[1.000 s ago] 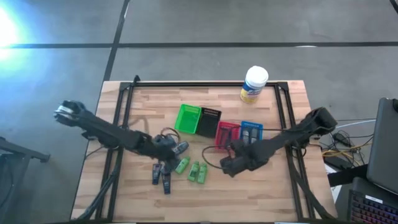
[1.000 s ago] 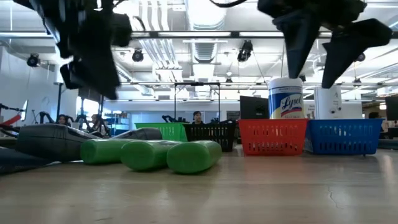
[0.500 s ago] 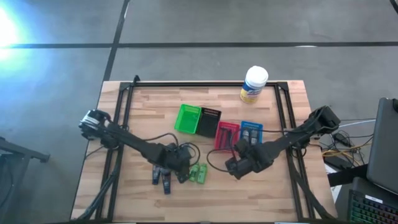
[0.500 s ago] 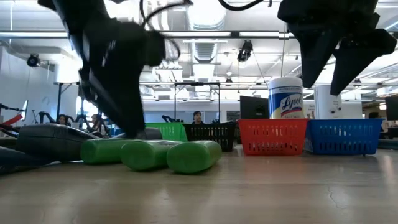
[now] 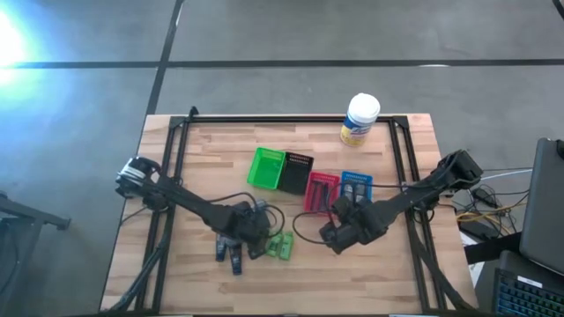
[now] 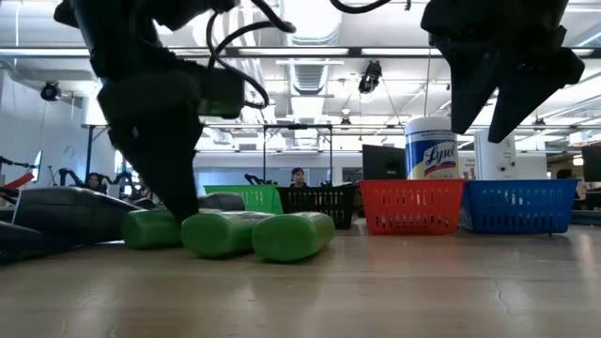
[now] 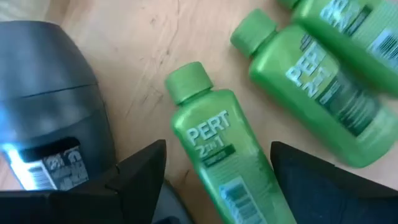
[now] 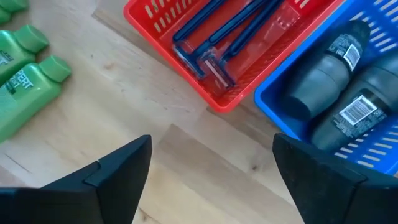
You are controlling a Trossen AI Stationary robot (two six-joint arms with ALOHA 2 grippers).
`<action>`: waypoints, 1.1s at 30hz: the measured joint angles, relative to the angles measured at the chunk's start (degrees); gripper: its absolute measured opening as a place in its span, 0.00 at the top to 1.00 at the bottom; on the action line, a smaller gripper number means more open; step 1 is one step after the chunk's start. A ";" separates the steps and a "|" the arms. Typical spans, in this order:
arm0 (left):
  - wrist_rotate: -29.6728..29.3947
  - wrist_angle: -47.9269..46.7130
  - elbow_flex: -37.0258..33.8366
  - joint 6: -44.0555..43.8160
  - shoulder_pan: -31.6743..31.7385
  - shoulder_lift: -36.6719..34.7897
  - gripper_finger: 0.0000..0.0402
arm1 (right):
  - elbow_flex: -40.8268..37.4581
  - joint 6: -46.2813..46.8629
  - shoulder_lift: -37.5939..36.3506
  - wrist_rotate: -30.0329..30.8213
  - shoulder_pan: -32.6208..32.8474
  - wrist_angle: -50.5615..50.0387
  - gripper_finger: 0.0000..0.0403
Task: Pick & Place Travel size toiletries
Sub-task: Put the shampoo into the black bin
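Left wrist view shows a green Pert bottle [image 7: 217, 149] lying flat on the wooden table [image 7: 143, 43], its long axis running away from the left gripper [image 7: 214, 180], cap at the far end. The spread fingers [image 7: 140, 171] straddle it without clasping. The right gripper [image 8: 211, 180] hangs open, empty, near the red bin [image 8: 217, 106].

The wooden tabletop [image 5: 203, 150] carried a row of four bins: green bin [image 5: 265, 167], black bin [image 5: 296, 173], red bin [image 5: 321, 190], blue bin [image 5: 356, 186]. A white wipes tub [image 5: 360, 120] stood at the far edge. Near the bins lay green Pert bottles [image 5: 281, 246] and dark grey tubes [image 5: 226, 254].
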 joint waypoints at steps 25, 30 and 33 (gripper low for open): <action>6.11 -0.24 1.77 -3.58 2.82 -6.21 0.71 | -1.92 1.12 -5.40 0.72 1.77 -1.61 0.29; -6.06 4.32 4.65 -7.20 6.20 -11.99 0.72 | -1.81 3.28 -8.65 1.92 1.90 -3.89 0.33; -6.29 11.60 4.51 -7.18 11.34 -12.78 0.72 | -1.81 6.01 -11.24 4.16 2.19 -5.24 0.35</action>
